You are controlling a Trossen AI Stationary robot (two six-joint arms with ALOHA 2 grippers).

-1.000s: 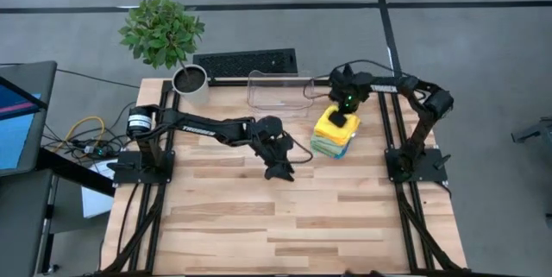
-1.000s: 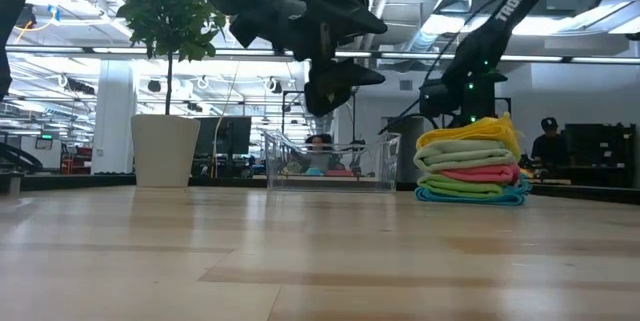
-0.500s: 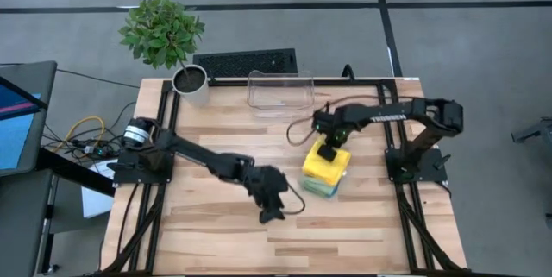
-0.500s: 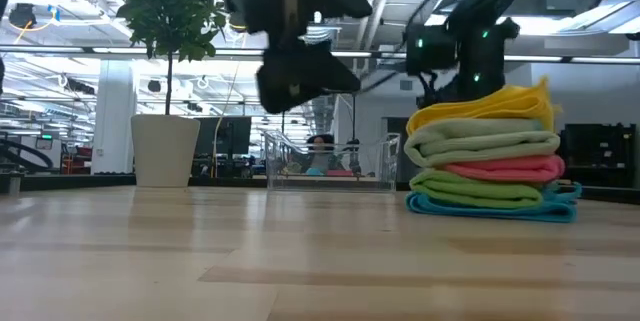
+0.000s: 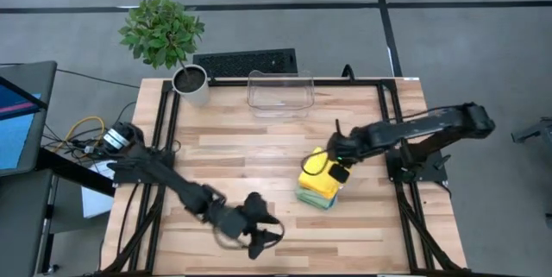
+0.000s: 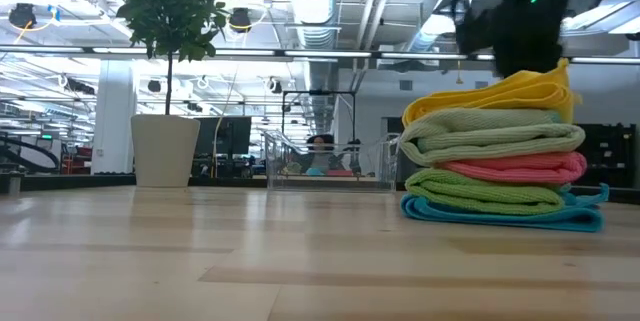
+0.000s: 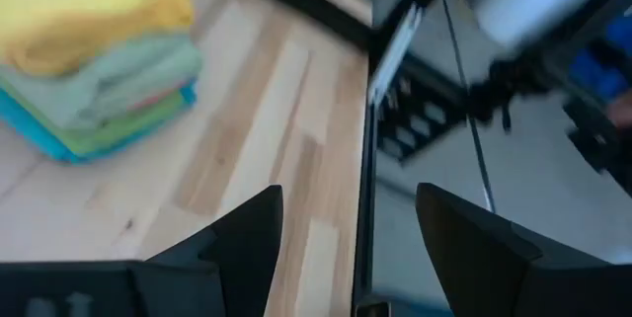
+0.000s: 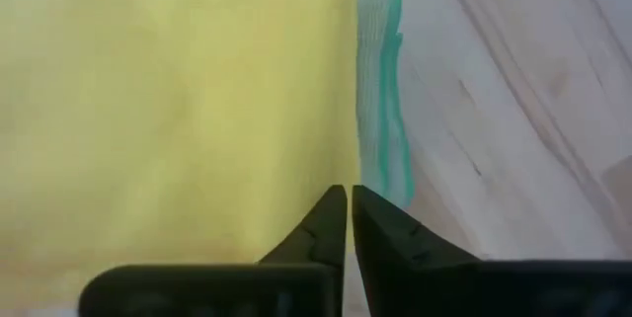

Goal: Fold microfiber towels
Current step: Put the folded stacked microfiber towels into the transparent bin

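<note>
Locate the stack of folded towels [image 5: 321,182] on the right half of the table [image 5: 362,225]: yellow towel [image 6: 495,96] on top, then pale sage [image 6: 490,136], pink [image 6: 520,168], green [image 6: 480,191] and blue [image 6: 500,216]. The right gripper [image 5: 338,170] sits over the stack's top; its fingers stand nearly together with only a slit between them, and nothing shows between them. The left gripper [image 5: 263,241] hangs near the table's front edge, fingers spread, holding nothing. Behind the stack you see a clear bin [image 5: 279,90], a potted plant [image 5: 164,40] and a keyboard [image 5: 246,61].
</note>
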